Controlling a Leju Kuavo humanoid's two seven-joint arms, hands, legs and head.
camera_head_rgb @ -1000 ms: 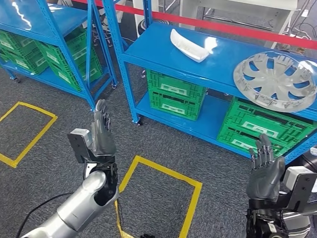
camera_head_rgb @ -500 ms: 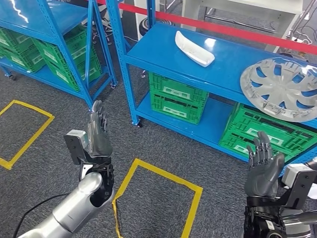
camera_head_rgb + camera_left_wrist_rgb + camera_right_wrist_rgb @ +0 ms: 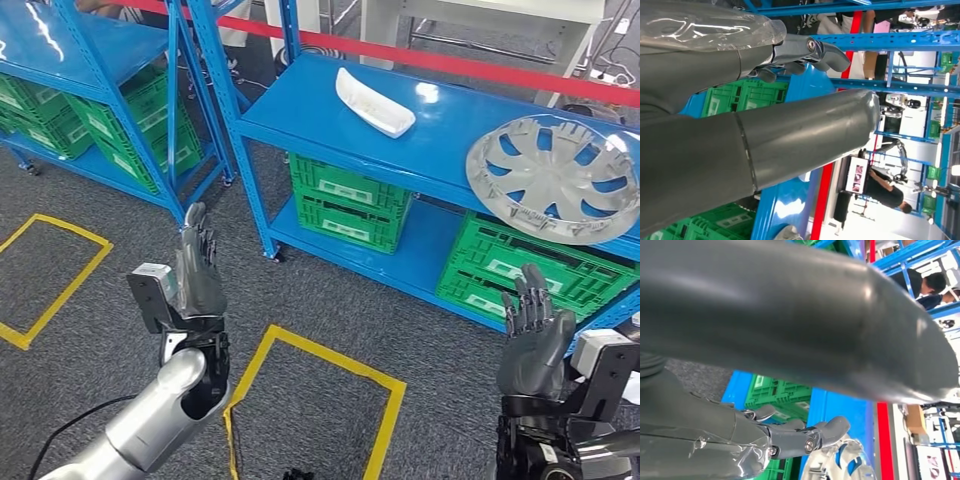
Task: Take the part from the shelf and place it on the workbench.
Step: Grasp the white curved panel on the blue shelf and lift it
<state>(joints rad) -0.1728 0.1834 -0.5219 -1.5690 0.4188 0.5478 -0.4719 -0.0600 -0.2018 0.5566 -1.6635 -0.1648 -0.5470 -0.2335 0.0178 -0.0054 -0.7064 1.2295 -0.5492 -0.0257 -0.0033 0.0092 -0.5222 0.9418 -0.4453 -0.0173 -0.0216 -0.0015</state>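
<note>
left hand (image 3: 200,275): raised, fingers apart, empty | right hand (image 3: 533,340): raised, fingers apart, empty | silver spoked plastic wheel cover (image 3: 553,175): blue metal shelf's (image 3: 453,140) right end

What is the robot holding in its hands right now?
Nothing. The left hand and right hand are both raised with fingers apart, short of the blue shelf. The silver wheel cover and white part lie there untouched.

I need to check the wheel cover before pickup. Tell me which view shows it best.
The head view: the whole wheel cover lies flat on the blue shelf. The right wrist view shows just a slice past the right hand; the left wrist view shows barely an edge.
</note>
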